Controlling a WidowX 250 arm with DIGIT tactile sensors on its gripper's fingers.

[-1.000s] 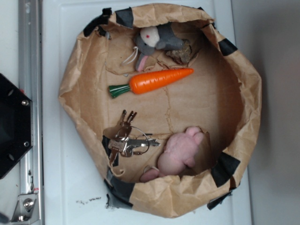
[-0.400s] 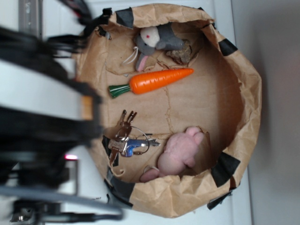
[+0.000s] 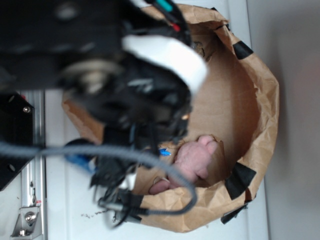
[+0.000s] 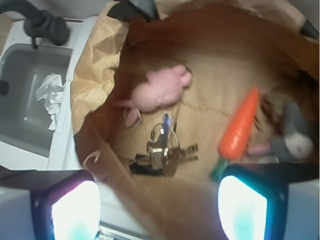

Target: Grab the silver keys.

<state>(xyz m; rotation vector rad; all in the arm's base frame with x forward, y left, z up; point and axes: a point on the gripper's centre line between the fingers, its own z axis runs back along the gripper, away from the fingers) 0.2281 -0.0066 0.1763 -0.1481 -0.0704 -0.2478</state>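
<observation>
The silver keys (image 4: 166, 149) lie on the floor of the brown paper bag (image 4: 100, 75), in the middle of the wrist view, between the pink plush and the orange carrot. My gripper (image 4: 157, 212) is open and empty, its two fingers (image 4: 75, 210) wide apart above the bag's near wall, short of the keys. In the exterior view my arm (image 3: 125, 80) covers the left half of the bag and hides the keys; only a blue key tip (image 3: 164, 152) shows.
An orange carrot (image 4: 240, 125) lies right of the keys, a pink plush (image 4: 160, 90) just beyond them, also seen in the exterior view (image 3: 192, 160). A grey plush mouse (image 4: 295, 135) sits at far right. A grey sink (image 4: 30, 95) with crumpled paper lies outside the bag.
My arm has swung in from the left over the bag. It now covers the keys, the carrot and the grey mouse in the exterior view.
</observation>
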